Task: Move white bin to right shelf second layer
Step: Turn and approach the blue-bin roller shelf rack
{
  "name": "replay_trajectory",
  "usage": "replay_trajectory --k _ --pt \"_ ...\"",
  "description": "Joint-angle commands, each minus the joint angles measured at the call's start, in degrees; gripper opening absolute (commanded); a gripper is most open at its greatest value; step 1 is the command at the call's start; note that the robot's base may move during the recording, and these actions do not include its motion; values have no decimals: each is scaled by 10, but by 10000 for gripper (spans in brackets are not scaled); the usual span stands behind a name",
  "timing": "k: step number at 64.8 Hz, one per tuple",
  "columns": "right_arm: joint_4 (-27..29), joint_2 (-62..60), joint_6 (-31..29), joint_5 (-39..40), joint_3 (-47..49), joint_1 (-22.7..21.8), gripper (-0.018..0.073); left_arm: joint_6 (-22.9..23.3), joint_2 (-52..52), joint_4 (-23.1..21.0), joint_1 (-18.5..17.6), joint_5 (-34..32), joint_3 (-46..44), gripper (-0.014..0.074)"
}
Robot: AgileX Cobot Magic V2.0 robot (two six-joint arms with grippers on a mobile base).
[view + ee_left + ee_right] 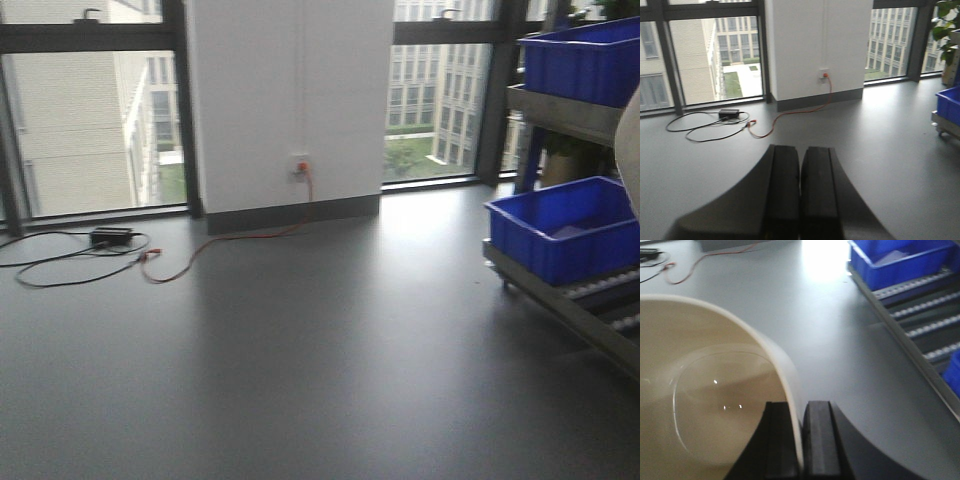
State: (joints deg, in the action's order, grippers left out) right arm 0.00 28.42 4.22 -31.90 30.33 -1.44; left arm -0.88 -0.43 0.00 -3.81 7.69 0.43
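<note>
- The right gripper (802, 440) is closed down to a thin gap. Its black fingers (781, 440) pinch the wall of the white bin (715, 390) at the rim, one finger inside and one outside.
- The white bin is held above the grey floor (830, 330), tilted so its glossy inside faces the wrist camera. A strip of bare floor lies between its rim and the rack.
- The roller shelf level (920, 310) lies to the right, with white roller tracks between grey rails behind a front bar. A blue crate (900, 260) sits at the far end and another nearer, and the tracks between them are bare.
- The left gripper (800, 190) has its fingers pressed together and holds nothing, over open floor.
- In the front view, loose cables (80, 265) lie by the windows, well apart from the rack.
</note>
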Motion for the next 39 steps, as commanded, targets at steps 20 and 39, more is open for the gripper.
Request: replay_trajectory --k 20,39 --pt "-5 0 3 55 18 1 49 2 -9 0 -1 -49 21 85" --pt "-5 0 3 55 18 1 49 2 -9 0 -1 -49 21 85"
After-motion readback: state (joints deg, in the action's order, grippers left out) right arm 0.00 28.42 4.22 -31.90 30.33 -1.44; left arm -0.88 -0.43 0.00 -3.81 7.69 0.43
